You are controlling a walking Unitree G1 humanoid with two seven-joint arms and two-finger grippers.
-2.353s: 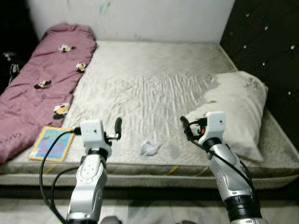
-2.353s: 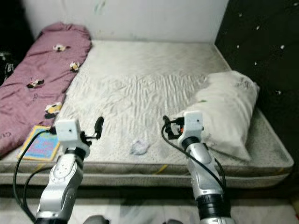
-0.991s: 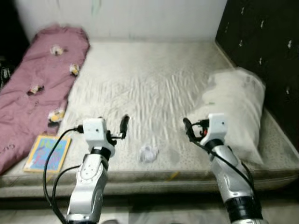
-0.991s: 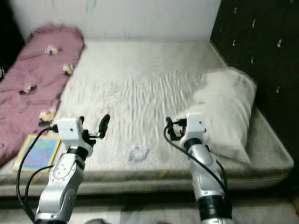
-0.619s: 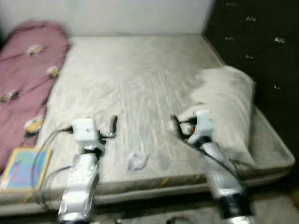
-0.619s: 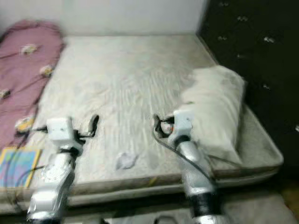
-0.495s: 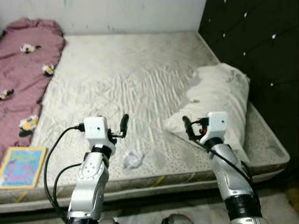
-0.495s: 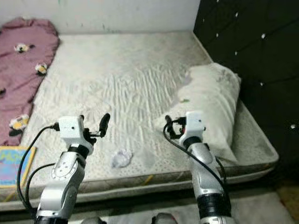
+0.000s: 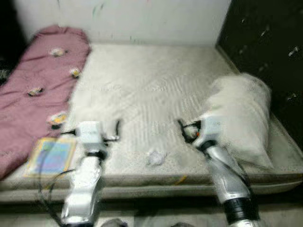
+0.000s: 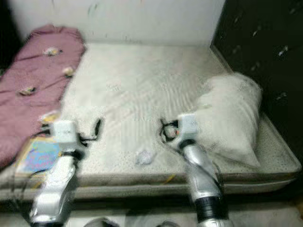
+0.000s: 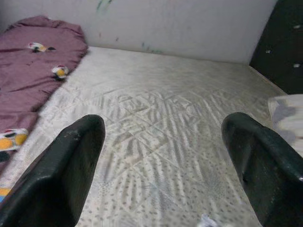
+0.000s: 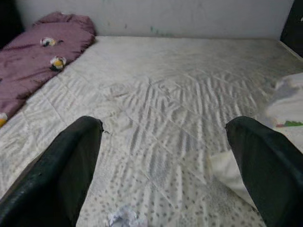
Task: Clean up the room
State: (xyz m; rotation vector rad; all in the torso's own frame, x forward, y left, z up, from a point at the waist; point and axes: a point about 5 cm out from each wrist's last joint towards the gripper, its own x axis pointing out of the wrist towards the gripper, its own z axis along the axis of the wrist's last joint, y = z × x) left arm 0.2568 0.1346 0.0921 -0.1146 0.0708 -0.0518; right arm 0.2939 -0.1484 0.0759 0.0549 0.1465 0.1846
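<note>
A crumpled white paper wad [image 9: 155,157] lies on the pale mattress [image 9: 151,90] near its front edge; it also peeks into the right wrist view as the wad [image 12: 125,218]. My left gripper [image 9: 116,129] hovers open over the mattress, left of the wad, with nothing between its fingers [image 11: 61,175]. My right gripper [image 9: 182,127] hovers open to the wad's right, beside the white pillow [image 9: 241,118], and holds nothing. A colourful book [image 9: 51,155] lies at the front left corner.
A maroon blanket [image 9: 38,80] with small patterned patches runs along the left side of the bed. A dark tufted headboard [image 9: 265,47] rises on the right and a white wall [image 9: 142,19] stands behind. The head views are blurred.
The whole picture has swung back to the right, so the camera moved. Both arms keep the same raised pose with open fingers, and the wad, book and pillow lie where they were.
</note>
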